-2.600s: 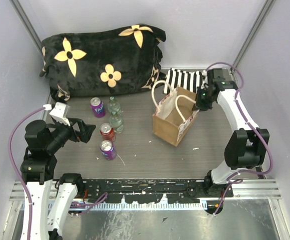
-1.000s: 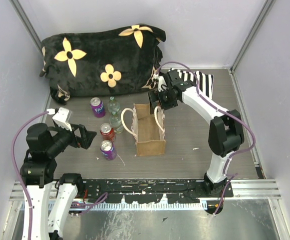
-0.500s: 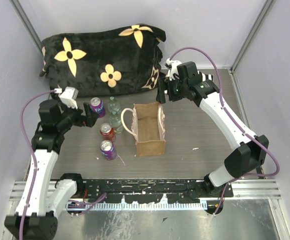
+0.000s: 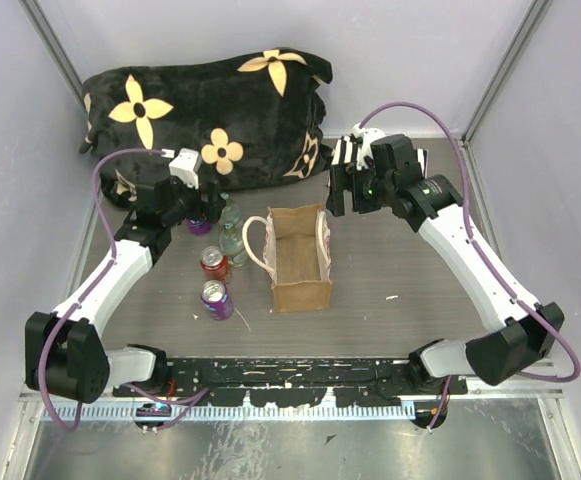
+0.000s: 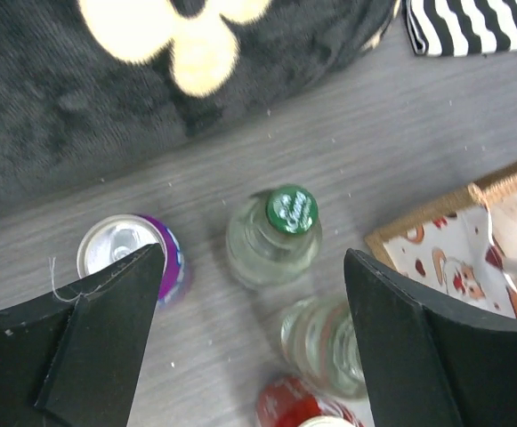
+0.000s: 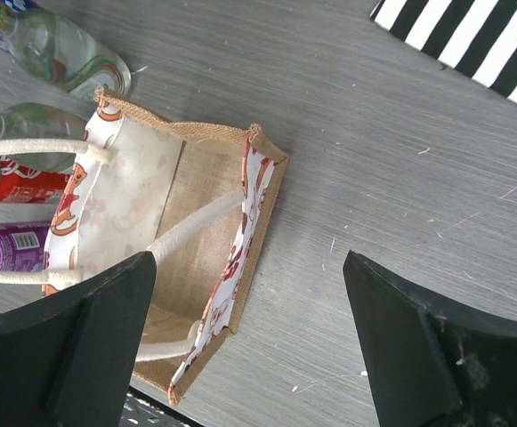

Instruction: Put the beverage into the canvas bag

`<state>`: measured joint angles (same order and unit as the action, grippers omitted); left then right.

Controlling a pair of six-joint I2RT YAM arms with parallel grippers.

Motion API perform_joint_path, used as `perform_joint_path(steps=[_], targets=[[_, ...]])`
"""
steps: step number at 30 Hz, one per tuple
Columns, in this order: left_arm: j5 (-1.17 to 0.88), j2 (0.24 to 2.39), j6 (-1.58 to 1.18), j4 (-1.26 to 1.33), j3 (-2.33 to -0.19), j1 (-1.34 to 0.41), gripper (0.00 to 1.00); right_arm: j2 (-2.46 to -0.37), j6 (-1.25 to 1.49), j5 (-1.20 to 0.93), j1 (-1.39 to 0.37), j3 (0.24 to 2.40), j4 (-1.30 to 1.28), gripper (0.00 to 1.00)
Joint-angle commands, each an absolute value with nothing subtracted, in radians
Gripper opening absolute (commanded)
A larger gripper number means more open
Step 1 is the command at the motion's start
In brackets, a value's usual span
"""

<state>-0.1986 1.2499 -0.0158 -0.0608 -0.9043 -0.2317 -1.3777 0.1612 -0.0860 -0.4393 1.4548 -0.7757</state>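
Note:
The canvas bag (image 4: 298,258) stands upright and open-mouthed mid-table, also in the right wrist view (image 6: 178,222). The beverages cluster to its left: a green-capped clear bottle (image 5: 276,236), a second clear bottle (image 5: 325,342), a purple can (image 5: 129,258), a red can (image 4: 213,263) and another purple can (image 4: 216,299). My left gripper (image 5: 254,256) hovers open above the green-capped bottle, holding nothing; in the top view it (image 4: 202,208) sits over the far cans. My right gripper (image 4: 345,190) hangs open and empty above the table just behind and right of the bag (image 6: 249,258).
A big black pillow with cream flowers (image 4: 205,115) fills the back left, close behind the drinks. A black-and-white striped cloth (image 4: 395,160) lies at the back right, under the right arm. Grey walls close in both sides.
The left arm has swung from the near left forward over the drinks. The right gripper dragged the bag from the right to mid-table, let go of it, and rose clear.

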Motion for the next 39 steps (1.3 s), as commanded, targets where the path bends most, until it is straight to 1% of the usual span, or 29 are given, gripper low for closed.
perform_joint_path(steps=[1, 2, 3, 4, 7, 21, 33, 39], targets=[[-0.154, 1.295, -0.053, 0.162, -0.897, -0.234, 0.88, -1.310, 0.174, -0.038, -0.439, 1.468, -0.780, 0.93], [-0.153, 1.308, -0.057, 0.178, -0.893, -0.236, 0.88, -1.307, 0.178, -0.032, -0.439, 1.470, -0.785, 0.93], [-0.155, 1.320, -0.060, 0.198, -0.888, -0.238, 0.85, -1.303, 0.181, -0.029, -0.439, 1.470, -0.790, 0.93], [-0.156, 1.332, -0.060, 0.208, -0.886, -0.242, 0.83, -1.301, 0.183, -0.028, -0.440, 1.473, -0.795, 0.93], [-0.160, 1.358, -0.065, 0.234, -0.880, -0.250, 0.81, -1.300, 0.191, -0.018, -0.439, 1.486, -0.814, 0.93], [-0.161, 1.383, -0.070, 0.293, -0.805, -0.286, 0.78, -1.284, 0.225, -0.009, -0.439, 1.473, -0.823, 0.93], [-0.093, 1.494, -0.076, 0.403, -0.811, -0.306, 0.78, -1.264, 0.228, 0.011, -0.439, 1.470, -0.846, 0.93], [-0.077, 1.524, -0.074, 0.445, -0.813, -0.309, 0.70, -1.267, 0.227, 0.021, -0.439, 1.476, -0.856, 0.93]])
